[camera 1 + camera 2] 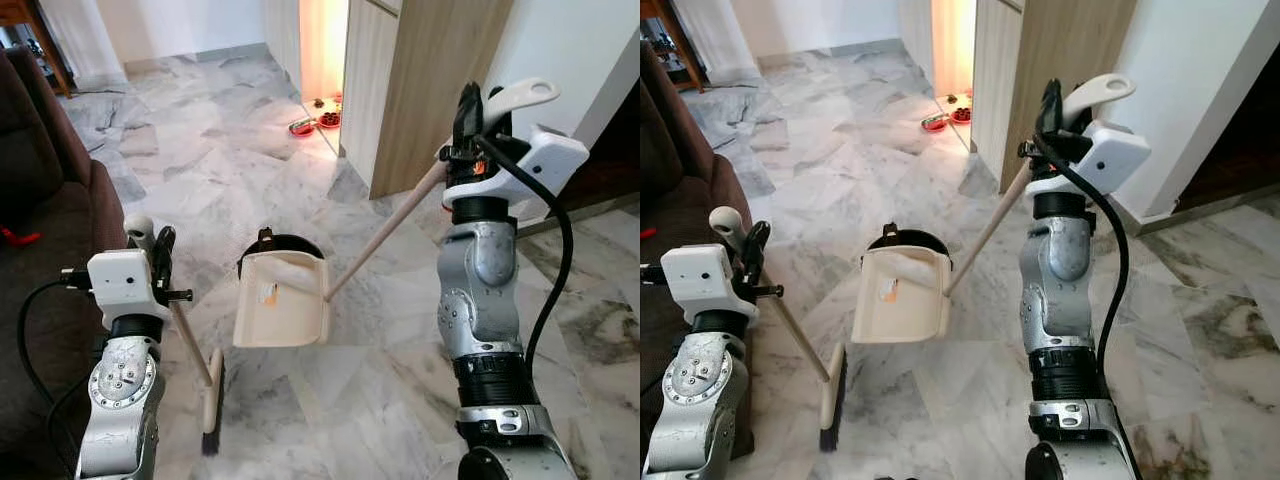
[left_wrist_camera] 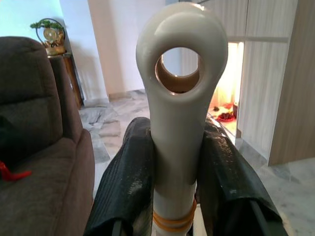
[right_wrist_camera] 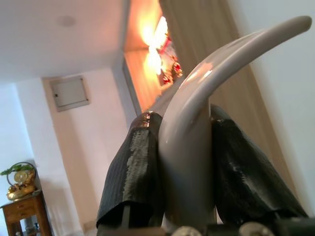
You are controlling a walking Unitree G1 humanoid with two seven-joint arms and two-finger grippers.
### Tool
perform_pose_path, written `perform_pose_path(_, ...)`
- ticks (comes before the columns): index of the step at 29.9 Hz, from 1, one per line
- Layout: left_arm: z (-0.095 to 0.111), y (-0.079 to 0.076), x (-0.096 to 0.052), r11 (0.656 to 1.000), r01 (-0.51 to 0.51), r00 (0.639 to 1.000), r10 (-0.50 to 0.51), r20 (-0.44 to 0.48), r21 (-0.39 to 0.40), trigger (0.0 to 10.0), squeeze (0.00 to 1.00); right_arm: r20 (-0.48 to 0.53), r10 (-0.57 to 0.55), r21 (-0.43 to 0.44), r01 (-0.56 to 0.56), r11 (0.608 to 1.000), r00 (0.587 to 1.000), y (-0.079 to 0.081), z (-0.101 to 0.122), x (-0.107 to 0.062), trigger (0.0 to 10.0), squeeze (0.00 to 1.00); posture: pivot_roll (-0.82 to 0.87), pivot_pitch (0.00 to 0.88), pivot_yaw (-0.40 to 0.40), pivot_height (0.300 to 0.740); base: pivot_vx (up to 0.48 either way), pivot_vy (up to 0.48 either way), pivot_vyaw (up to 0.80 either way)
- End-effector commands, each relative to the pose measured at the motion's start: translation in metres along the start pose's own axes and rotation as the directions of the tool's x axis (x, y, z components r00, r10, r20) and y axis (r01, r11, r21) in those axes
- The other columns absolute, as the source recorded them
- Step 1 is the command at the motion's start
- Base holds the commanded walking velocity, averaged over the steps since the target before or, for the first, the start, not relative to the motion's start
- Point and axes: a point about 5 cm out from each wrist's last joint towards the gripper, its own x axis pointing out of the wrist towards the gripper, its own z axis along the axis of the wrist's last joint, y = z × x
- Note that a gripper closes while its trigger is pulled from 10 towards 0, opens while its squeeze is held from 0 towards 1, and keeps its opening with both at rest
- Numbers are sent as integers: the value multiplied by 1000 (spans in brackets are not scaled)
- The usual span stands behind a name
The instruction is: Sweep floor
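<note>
Both clamped: left gripper (image 2: 177,182) on cream broom w/ looped handle (image 1: 190,345), right gripper (image 3: 184,172) on cream long-handled dustpan (image 1: 282,298), just beside broom's bristle head.

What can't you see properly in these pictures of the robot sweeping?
- Dirt: none can be told from the marbled floor, eye views.
- Inside the dustpan: the black thing behind its rim is partly hidden.
- Red bowls by the cabinet: too small to tell contents.
- Broom bristles: thin, dark, seen edge-on.
</note>
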Motion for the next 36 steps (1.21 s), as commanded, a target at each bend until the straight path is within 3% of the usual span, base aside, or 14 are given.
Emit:
perform_pose_path(1,11,6,-2,1000,-6,999,4,39,29,10000,0,84,33,-4,-33,999,996,7,15,11,10000,0,58,87,40,740,0,0,0)
perform_pose_path(5,10,21,-12,997,-28,999,27,21,65,10000,0,85,34,-14,-33,999,996,3,16,14,10000,0,65,94,40,740,0,0,0)
perform_pose_path(12,12,23,-24,998,-38,999,37,6,55,10000,0,83,23,-1,-23,1000,996,6,12,12,10000,0,73,88,36,740,0,0,0)
perform_pose_path(17,12,21,-25,998,-46,999,47,-1,47,10000,0,69,35,12,-36,999,997,9,9,11,10000,0,77,79,34,740,0,0,0)
perform_pose_path(36,9,20,-28,997,-51,998,52,-29,52,10000,0,55,68,22,-70,997,996,14,6,6,10000,0,76,60,30,740,333,0,22)
